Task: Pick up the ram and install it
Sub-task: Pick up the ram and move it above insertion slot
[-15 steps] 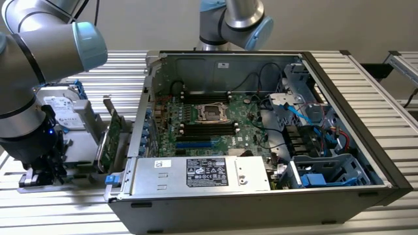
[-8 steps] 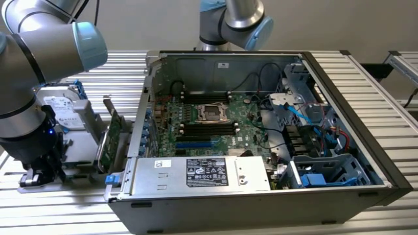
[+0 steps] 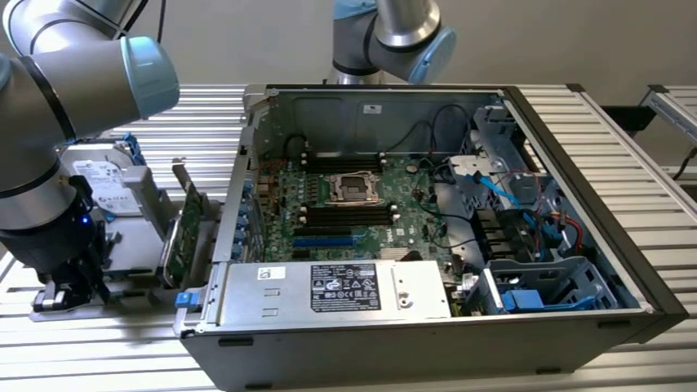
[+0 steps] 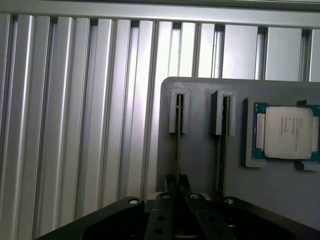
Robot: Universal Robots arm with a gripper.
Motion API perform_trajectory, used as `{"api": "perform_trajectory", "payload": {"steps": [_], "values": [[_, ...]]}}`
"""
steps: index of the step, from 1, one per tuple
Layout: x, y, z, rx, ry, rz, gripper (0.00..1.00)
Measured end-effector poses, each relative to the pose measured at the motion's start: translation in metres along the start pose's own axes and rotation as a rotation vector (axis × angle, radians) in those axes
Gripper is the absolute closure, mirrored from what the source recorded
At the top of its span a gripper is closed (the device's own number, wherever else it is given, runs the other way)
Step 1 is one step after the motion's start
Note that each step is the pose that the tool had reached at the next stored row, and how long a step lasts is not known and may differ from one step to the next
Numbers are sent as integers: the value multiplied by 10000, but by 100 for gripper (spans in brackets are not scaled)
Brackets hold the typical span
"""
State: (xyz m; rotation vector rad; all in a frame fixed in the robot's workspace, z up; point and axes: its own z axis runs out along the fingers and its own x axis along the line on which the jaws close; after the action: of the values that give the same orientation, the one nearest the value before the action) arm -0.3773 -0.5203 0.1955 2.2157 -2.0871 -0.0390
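"Ribbed aluminium table (image 4: 75, 130) under everything, and a grey tray (image 4: 197, 155) lying flat on it. Where is the ram?"

"Standing on edge in the tray, in the slot nearest the tray's edge. That's the ram (image 4: 176, 135) — you see just its thin top edge, with one end tucked into a small forked post."

"And the gripper?"

"The gripper (image 4: 176, 189) is down over the tray, at the stick's other end. Its fingers (image 4: 184, 184) are pinched in on the two faces of the ram, with no gap that I can make out, so I'd call it gripped. The stick sits in its slot, not yet lifted."

"Why keep it on edge?"

"My guess is that the posts hold each board upright so narrow fingers can drop down either side of it. A second stick (image 4: 220, 150) stands parallel one slot further into the tray, far enough off that the fingers clear it. A processor (image 4: 286, 132) lies flat in a recess deeper in again."

"And the computer?"

"The computer case (image 3: 436, 359) lies open on its side beside the tray, motherboard facing up — I'd say so the dark memory slots (image 3: 346, 214) can be reached from above. A green expansion card (image 3: 188, 233) stands upright at the side of the tray that faces the case."
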Motion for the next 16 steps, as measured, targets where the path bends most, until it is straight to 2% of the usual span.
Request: {"api": "perform_trajectory", "payload": {"steps": [8,12,16], "values": [[0,1,-8,-1,-1,0,86],[3,6,-72,-6,-2,1,86],[9,17,-192,-16,-1,2,86]]}}
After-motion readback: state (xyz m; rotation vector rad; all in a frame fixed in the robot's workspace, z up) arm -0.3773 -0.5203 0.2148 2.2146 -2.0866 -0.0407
